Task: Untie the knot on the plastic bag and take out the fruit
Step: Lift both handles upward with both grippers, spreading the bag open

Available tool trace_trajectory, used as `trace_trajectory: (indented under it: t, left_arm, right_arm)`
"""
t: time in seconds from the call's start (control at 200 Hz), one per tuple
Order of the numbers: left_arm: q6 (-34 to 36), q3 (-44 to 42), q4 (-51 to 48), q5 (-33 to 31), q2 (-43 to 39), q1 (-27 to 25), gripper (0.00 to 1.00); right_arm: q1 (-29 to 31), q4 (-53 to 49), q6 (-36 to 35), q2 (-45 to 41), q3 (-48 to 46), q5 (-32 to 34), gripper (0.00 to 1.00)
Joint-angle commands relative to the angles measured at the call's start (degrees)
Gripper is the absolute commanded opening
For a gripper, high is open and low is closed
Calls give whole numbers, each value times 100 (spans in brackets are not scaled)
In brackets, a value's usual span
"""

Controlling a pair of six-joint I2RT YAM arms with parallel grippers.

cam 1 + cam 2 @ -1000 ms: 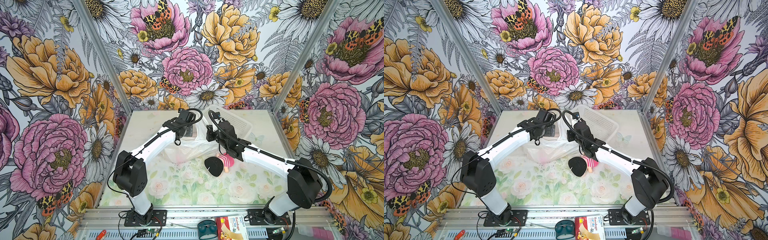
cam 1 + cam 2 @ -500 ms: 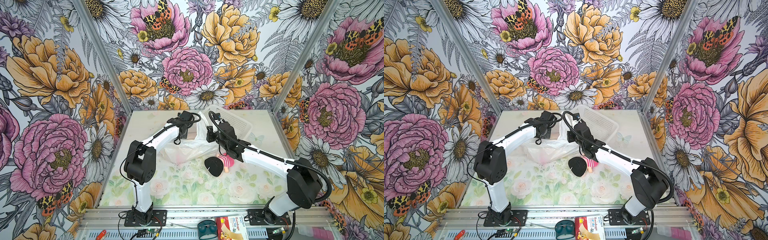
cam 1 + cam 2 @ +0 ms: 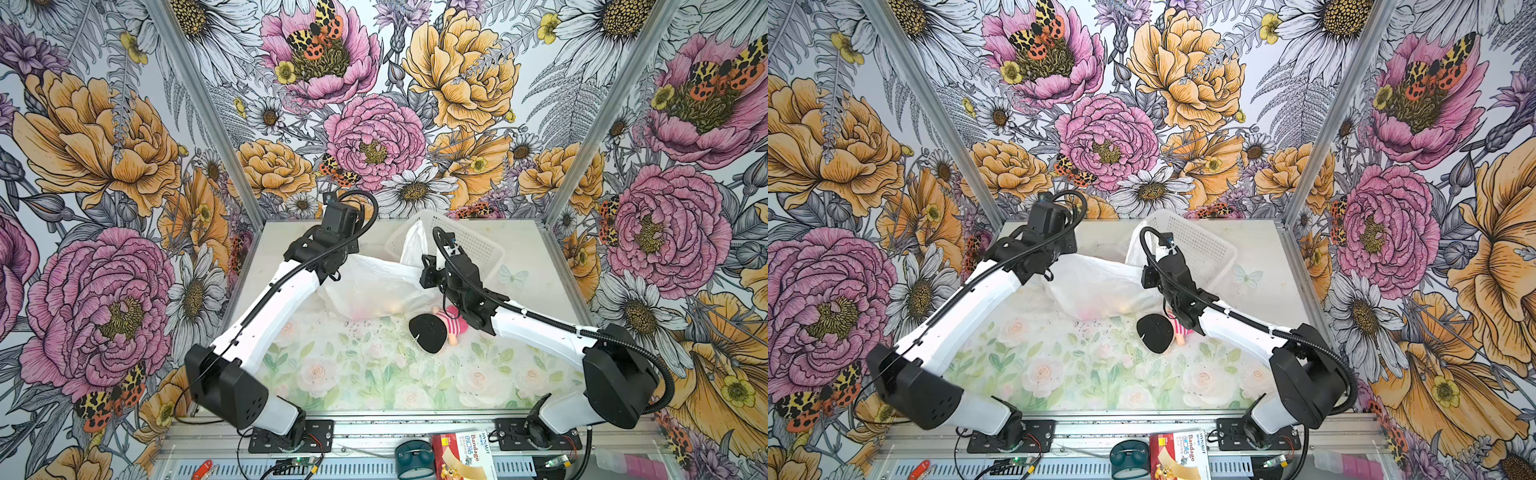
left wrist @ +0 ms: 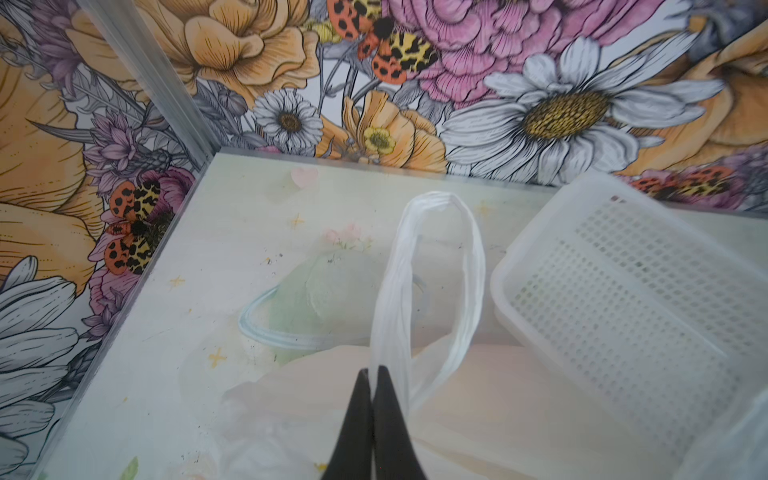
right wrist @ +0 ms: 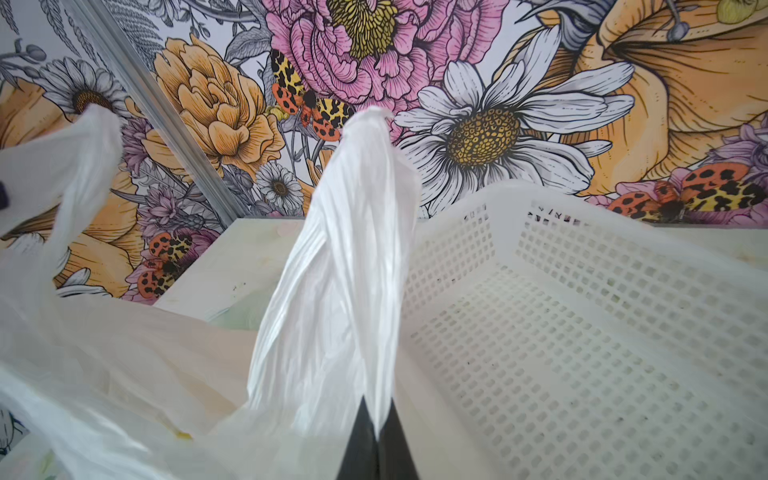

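Left gripper (image 4: pixel 371 374): jaws pressed together on the base strand of one loop handle (image 4: pixel 432 270), and the loop sticks out past the tips. Right gripper (image 5: pixel 376 415): also clamped, pinching the second handle (image 5: pixel 345 270). Both sets of tips are hidden under the wrists in both top views. Plastic bag (image 3: pixel 374 286) sags between the two grippers. Fruit (image 3: pixel 392 306) is only faint yellow and pink blurs through the film, count unreadable. Basket (image 3: pixel 478 245) sits just beyond the right wrist. Versus a second ago: left wrist has pulled left and the film is stretched wider.
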Motion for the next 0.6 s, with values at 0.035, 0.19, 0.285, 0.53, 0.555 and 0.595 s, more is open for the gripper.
trace_trajectory:
  t: [0.035,0.19,0.285,0.53,0.555,0.595]
  left_arm:
    - [-94,-991,1079,109,-754,-4,0]
    - [-83,-1975,1967,409,-1659,79,0]
    - [-76,-2310,2188,468,-1976,169,0]
    - [-767,-2271,2069,1379,-2032,1572,0]
    - [-866,-2199,2031,1552,-1984,1747,0]
    - [-976,-2080,2003,1866,-1904,1969,0]
  right_arm:
    - [-182,699,474,-268,-277,-146,0]
    - [-251,662,865,-341,-358,-391,0]
    - [-213,494,965,-249,-161,-576,0]
    - [-120,-586,1108,511,1408,-855,0]
    - [-119,-654,1102,607,1587,-893,0]
    - [-119,-778,1098,742,1858,-944,0]
